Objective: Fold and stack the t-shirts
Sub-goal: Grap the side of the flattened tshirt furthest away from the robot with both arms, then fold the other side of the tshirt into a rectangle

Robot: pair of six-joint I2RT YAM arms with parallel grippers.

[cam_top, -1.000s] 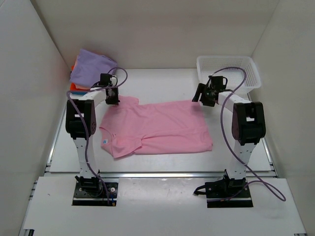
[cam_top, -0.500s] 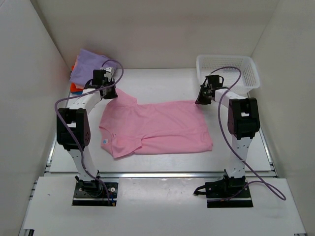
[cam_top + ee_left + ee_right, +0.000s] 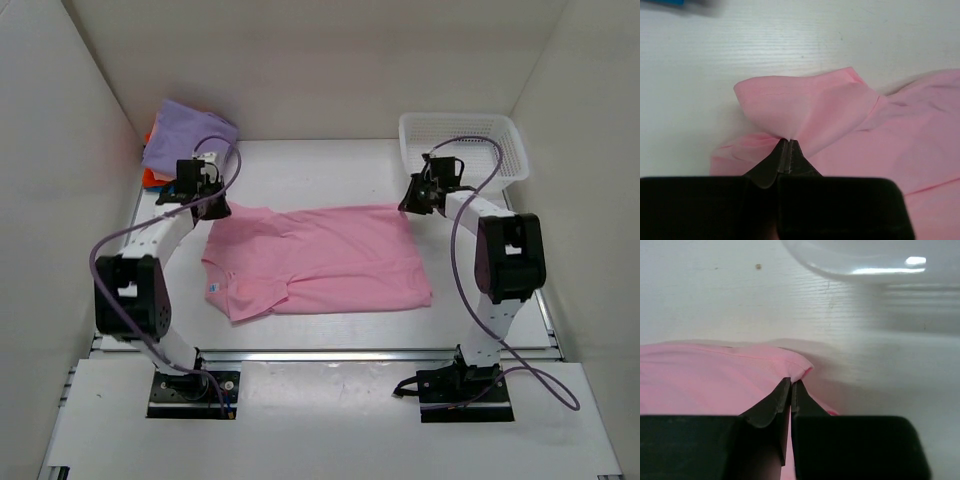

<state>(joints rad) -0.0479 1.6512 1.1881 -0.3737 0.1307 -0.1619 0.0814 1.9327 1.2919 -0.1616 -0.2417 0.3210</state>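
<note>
left wrist view: the left gripper (image 3: pixel 785 142) is clamped on a sleeve fold of the pink t-shirt (image 3: pixel 330 258), spread left of the basket (image 3: pixel 512 150); the right gripper (image 3: pixel 791 382) is clamped on its corner nearest the basket. either thin bite could be lost under tension.

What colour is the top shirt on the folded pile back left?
The top shirt is lavender, clearest in the top external view.

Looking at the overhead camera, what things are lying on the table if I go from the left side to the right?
Stack of folded shirts → pink shirt spread flat → white basket.
</note>
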